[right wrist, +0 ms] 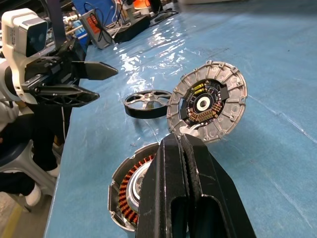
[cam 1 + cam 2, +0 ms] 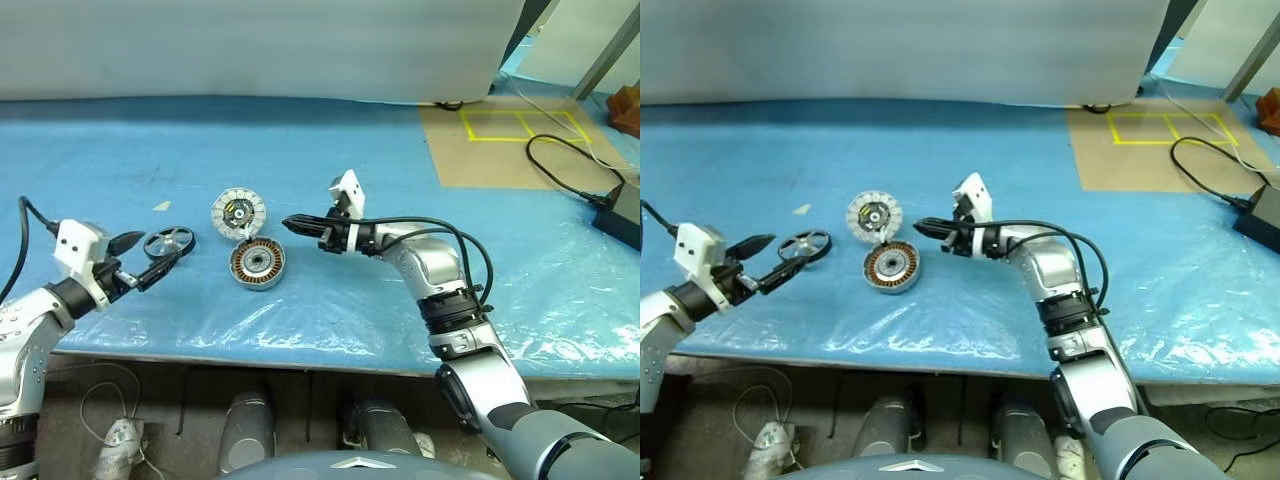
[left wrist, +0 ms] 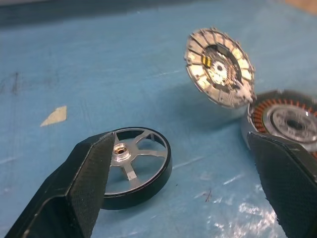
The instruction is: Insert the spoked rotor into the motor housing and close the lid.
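Wide apart stand the two black fingers of the left gripper (image 2: 148,258), with nothing between them; the spoked rotor (image 2: 168,242) lies flat on the blue sheet (image 2: 330,150) just beyond the fingertips, close to one finger (image 3: 84,183) in the left wrist view but, as far as can be seen, not touched by it. Pressed together, the fingers of the right gripper (image 2: 290,224) hold nothing and point toward the motor housing (image 2: 258,264) from its right side, their tips hanging well above and beside its rim.

Taking the motor housing as the landmark: it rests flat on the sheet between the two grippers, copper windings showing in a ring around a pale centre. Its lid (image 2: 238,212) stands tilted up on the far side, joined at the rim (the inner face with its ribs and dark centre faces the camera). The rotor sits to the housing's left, well clear of it.

In the right wrist view the closed fingers cover the right part of the housing (image 1: 130,191). In the left wrist view one finger hides part of the housing (image 3: 282,116).
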Robot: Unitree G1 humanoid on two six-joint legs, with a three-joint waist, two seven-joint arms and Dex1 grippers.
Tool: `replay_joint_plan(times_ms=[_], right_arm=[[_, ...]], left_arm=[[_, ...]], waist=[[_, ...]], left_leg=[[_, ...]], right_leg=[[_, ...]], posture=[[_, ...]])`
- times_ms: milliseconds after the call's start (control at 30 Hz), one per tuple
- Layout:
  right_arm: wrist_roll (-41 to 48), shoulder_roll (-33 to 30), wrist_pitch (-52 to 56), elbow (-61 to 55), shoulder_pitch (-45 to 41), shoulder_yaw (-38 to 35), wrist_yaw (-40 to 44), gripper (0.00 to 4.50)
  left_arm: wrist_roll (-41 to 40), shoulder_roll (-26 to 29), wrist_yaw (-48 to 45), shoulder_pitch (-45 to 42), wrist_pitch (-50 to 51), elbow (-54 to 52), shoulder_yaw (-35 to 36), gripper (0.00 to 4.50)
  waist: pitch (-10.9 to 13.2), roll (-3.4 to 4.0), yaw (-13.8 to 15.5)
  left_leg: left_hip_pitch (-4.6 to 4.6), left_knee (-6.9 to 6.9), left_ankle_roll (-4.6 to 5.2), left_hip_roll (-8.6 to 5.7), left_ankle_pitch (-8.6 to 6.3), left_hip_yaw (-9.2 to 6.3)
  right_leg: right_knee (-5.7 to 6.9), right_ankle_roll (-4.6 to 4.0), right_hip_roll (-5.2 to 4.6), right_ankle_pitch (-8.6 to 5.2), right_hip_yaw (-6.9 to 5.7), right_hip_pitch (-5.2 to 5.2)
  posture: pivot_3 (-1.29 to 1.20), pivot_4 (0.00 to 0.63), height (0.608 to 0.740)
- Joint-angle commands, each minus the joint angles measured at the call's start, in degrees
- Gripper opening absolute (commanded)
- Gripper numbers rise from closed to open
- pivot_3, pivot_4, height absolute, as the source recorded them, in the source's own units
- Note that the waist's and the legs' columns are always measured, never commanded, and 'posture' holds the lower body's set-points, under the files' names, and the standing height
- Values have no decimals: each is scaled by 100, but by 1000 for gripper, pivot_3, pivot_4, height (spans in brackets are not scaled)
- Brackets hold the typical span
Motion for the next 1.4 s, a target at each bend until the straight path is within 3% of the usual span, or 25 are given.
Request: replay_joint_plan(times_ms=[33, 167, 300, 400, 533, 667, 800, 933, 1033, 1233, 1400], right_arm=[[36, -99, -119, -85, 2, 57, 1, 15], [16, -172, -175, -25, 41, 133, 7, 15], [51, -179, -147, -20, 58, 136, -12, 15], [42, -204, -156, -3, 54, 154, 2, 15], [-15, -246, -228, 79, -3, 200, 32, 15], [-56, -218, -341, 250, -39, 264, 37, 15], [-81, -121, -431, 347, -36, 279, -63, 15], [-88, -92, -445, 324, 52, 268, -170, 15], [-73, -54, -388, 194, 212, 254, -302, 15], [-18, 15, -288, -77, 499, 197, -599, 15], [-38, -63, -256, -161, 587, 191, -713, 15]], left_arm=[[-1036, -384, 490, 109, 720, -250, 612, 4500], [-1567, -875, 1070, 336, 1250, -183, 797, 4500], [-1125, -887, 1179, 443, 886, -192, 612, 4500], [-838, -472, 1007, 272, 696, -489, 432, 4500], [-865, 635, 666, -759, 984, -565, 254, 4500], [-72, 1855, -261, -1937, 1037, 739, -859, 4500], [1290, 2469, -1702, -3837, 522, 2952, -2539, 4500], [2776, 2323, -2907, -5969, -452, 5048, -3940, 4500], [3830, 1876, -3403, -7204, -1306, 6456, -4767, 4500], [4899, 1153, -4160, -7938, -2347, 7640, -5408, 4500], [5675, 798, -4650, -8147, -2667, 8024, -5851, 4500]], waist=[[0, -1, -1], [0, -4, -1], [2, -21, 1], [4, -35, 4], [7, -46, 139], [6, -34, 131], [8, -32, 128], [14, -58, 132], [14, -61, 136], [16, -63, 127], [19, -68, 131]], left_leg=[[-1, 1, 0, 0, 0, 0], [-1, 0, 0, 0, 0, 0], [-1, 0, 2, 2, 0, -1], [3, 2, 4, 2, -2, -3], [7, 9, 2, 4, 0, -10], [22, 12, -1, -6, 1, -8], [31, -4, -3, -13, 3, 0], [-1, -3, -8, -7, 6, -8], [-18, 2, 9, -18, 16, -17], [-18, -17, 9, -42, 15, -17], [-81, -3, 12, -35, 17, -54]], right_leg=[[0, 0, 0, 0, 1, 0], [-1, -1, 1, 0, 1, 0], [-1, 0, 3, 0, 0, 1], [-2, 1, 3, 0, 0, 6], [4, 1, 5, 0, -4, 12], [2, 6, 1, 3, 6, 23], [4, 9, -1, 3, 14, 17], [4, 33, 4, 18, 9, -4], [-2, 44, -5, 25, 3, -5], [-10, 46, -35, 24, -13, -5], [8, 44, -34, 26, -56, -48]], posture=[[0, 150, 740], [0, 150, 740], [0, 150, 740], [0, 150, 740], [0, 150, 740], [0, 150, 740], [0, 150, 740], [0, 150, 740], [0, 150, 740], [0, 150, 740], [0, 150, 740]])
